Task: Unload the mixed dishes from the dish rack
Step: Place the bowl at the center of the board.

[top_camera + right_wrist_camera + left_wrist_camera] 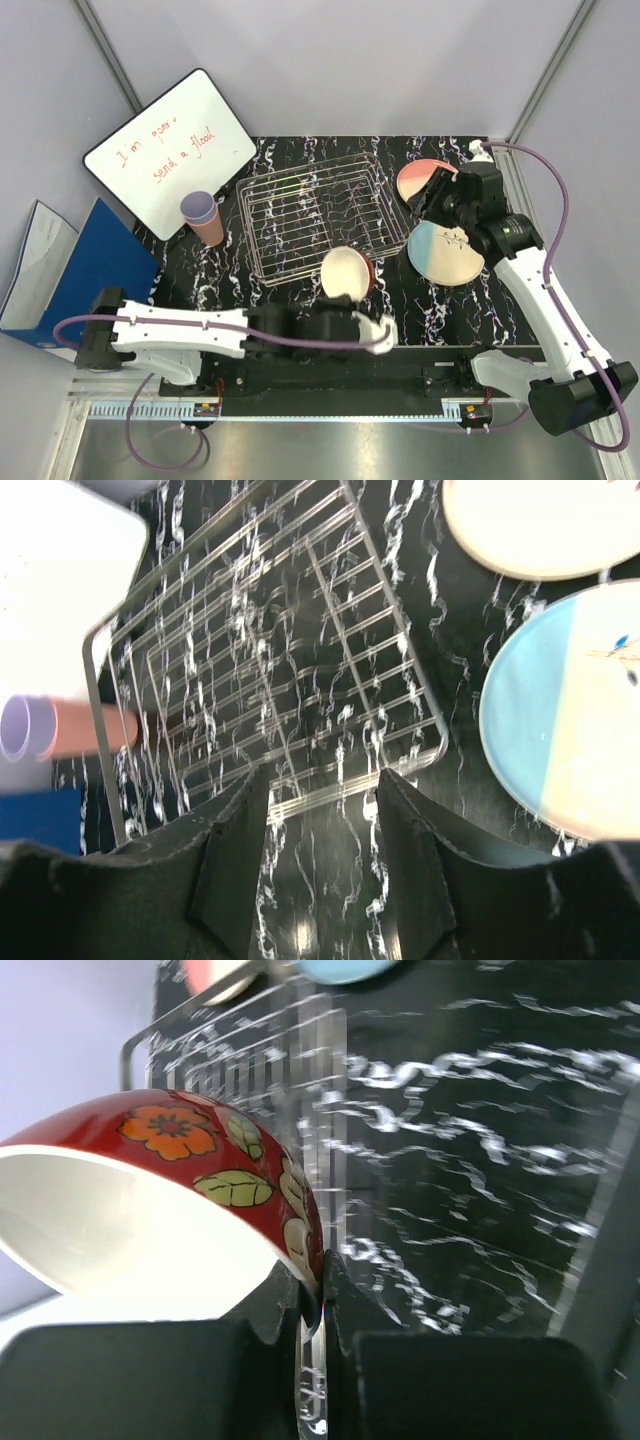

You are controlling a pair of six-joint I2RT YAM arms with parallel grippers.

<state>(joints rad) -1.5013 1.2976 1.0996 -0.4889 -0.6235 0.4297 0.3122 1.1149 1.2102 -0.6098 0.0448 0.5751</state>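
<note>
The glossy red patterned bowl (347, 273) (190, 1170) is tipped on its side held up by the middle of the near edge of the dish rack (315, 215). My left gripper (352, 302) (322, 1275) is shut on the bowl's rim. No dishes sit in the wire rack (270, 660). The pink/cream plate (425, 180) (545, 525) and the light-blue/cream plate (445, 252) (560, 720) lie on the table right of it. My right gripper (430, 205) (322, 780) hovers open between them, holding nothing. The lavender cup (197, 207) sits nested in the salmon-pink cup (208, 228) left of the rack.
A whiteboard (170, 150) with red writing leans at the back left. A blue folder (95, 265) lies off the table's left edge. The black marbled tabletop (230, 280) shows bare between the rack and the arm bases.
</note>
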